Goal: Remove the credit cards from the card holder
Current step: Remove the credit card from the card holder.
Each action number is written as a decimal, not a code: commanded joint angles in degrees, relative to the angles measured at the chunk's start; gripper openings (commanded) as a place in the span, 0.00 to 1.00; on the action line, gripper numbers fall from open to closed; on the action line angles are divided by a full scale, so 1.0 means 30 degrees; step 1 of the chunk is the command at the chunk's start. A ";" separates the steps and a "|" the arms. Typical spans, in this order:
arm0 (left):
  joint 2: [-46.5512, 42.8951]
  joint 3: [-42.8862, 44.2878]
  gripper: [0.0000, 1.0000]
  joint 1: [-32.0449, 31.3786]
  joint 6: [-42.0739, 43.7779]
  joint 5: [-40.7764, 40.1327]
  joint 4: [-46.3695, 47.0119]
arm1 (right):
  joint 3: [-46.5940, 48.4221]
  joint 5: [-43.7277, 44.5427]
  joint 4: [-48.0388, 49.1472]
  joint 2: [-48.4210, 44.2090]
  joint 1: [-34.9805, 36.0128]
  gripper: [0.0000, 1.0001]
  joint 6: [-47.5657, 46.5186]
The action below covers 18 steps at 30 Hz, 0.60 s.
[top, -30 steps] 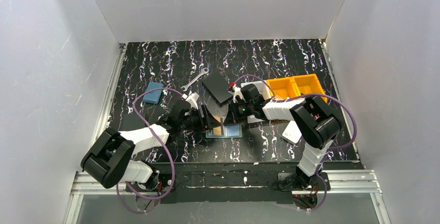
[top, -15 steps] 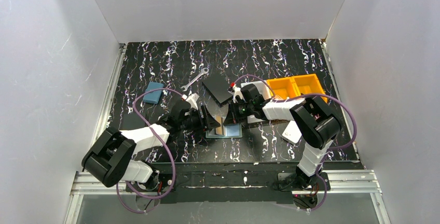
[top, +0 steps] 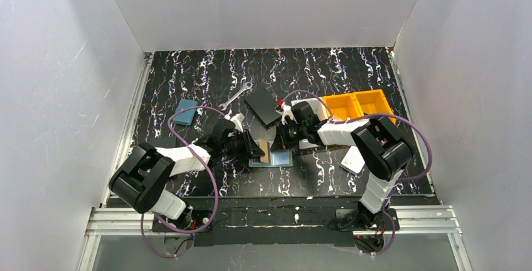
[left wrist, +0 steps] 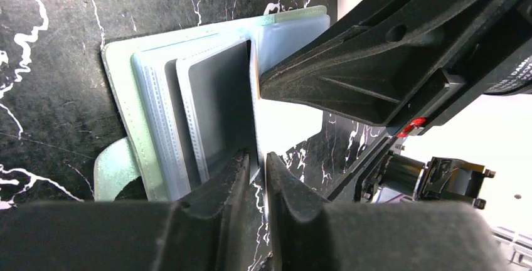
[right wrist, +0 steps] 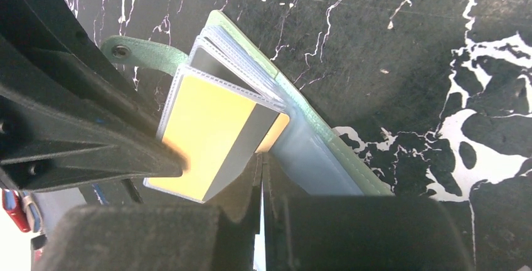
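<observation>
Right wrist: mint card holder open (yellow card showing).

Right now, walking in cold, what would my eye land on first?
The mint-green card holder lies fanned open at the centre of the table, a yellow card showing in one clear sleeve. The left gripper and the right gripper meet nose to nose over it. Toward the right edge sit bright orange bins.

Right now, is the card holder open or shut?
Open: the card holder lies spread, its clear inner leaves fanned up off the mint-green cover, with a yellow card showing inside one.
</observation>
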 commanded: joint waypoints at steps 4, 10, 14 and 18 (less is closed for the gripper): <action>-0.0130 0.0305 0.00 0.0120 0.0370 0.0414 -0.0392 | -0.0180 0.0586 -0.0785 -0.2044 -0.0069 0.14 -0.1902; -0.1131 -0.1626 0.00 0.0518 -0.0457 0.1097 0.2564 | -0.0513 -0.3532 -0.0570 -0.4913 -0.1591 0.44 -0.4100; -0.1881 -0.3469 0.00 0.0757 -0.2052 0.1373 0.6238 | -0.1729 -0.7750 0.1725 -0.6421 -0.2279 0.61 -0.3522; -0.2270 -0.4788 0.00 0.0735 -0.3321 0.1549 1.0283 | -0.2296 -0.9271 0.3152 -0.6737 -0.2253 0.66 -0.1733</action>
